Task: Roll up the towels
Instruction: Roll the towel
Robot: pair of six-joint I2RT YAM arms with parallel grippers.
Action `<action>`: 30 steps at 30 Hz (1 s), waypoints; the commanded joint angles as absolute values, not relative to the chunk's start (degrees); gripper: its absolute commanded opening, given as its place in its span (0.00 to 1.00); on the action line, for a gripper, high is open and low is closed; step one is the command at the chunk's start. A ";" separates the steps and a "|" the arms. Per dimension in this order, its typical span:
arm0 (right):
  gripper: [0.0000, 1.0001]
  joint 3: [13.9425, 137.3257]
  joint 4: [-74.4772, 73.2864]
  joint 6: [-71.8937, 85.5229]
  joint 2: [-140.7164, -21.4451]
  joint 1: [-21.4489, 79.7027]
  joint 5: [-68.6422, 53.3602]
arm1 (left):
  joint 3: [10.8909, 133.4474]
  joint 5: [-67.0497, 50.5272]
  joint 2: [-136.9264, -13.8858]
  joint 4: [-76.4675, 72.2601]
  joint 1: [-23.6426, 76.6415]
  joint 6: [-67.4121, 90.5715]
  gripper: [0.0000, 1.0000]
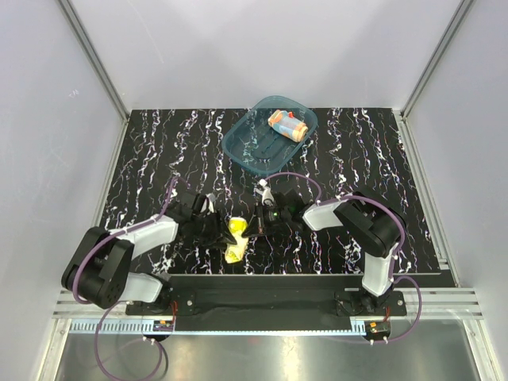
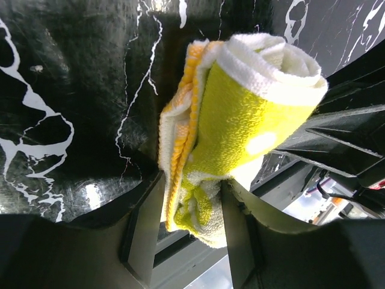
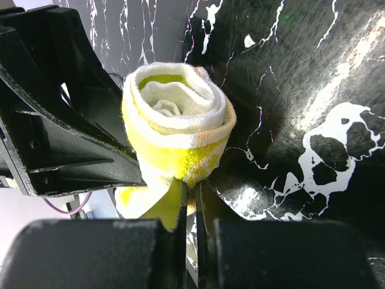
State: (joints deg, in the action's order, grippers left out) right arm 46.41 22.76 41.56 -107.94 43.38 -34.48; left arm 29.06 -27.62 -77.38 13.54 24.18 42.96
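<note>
Teal tub (image 1: 252,148) holding rolled orange-dotted towel (image 1: 287,124), rolled yellow towel (image 1: 236,239) outside it

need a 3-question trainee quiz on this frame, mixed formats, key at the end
1. True or false: the rolled dotted towel lies inside the tub.
2. Multiple choice: how many arms grip the yellow towel? A) none B) one C) two
3. Fill in: in the right wrist view, the yellow towel's end shows its layers wound in a ___.

Key:
1. True.
2. B: the left fingers only straddle it, and the right fingers pinch a flap of it.
3. Spiral.
</note>
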 commanded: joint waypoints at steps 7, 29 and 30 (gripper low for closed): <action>0.13 48.69 19.69 39.73 -105.03 43.68 -36.65 | 29.53 -12.57 -81.64 16.35 26.01 40.43 0.34; 0.78 54.84 -12.72 32.08 -92.64 36.04 -21.72 | 32.34 -18.27 -73.23 14.33 26.81 39.55 0.00; 0.78 55.19 -13.79 31.38 -92.38 36.04 -21.45 | 32.52 -18.63 -72.60 13.80 26.81 39.99 0.00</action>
State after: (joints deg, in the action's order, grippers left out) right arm 52.36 -6.37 34.26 -95.55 36.12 -25.06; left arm 31.05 -21.76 -75.07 12.95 26.87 41.56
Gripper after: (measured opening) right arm 0.779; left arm 0.299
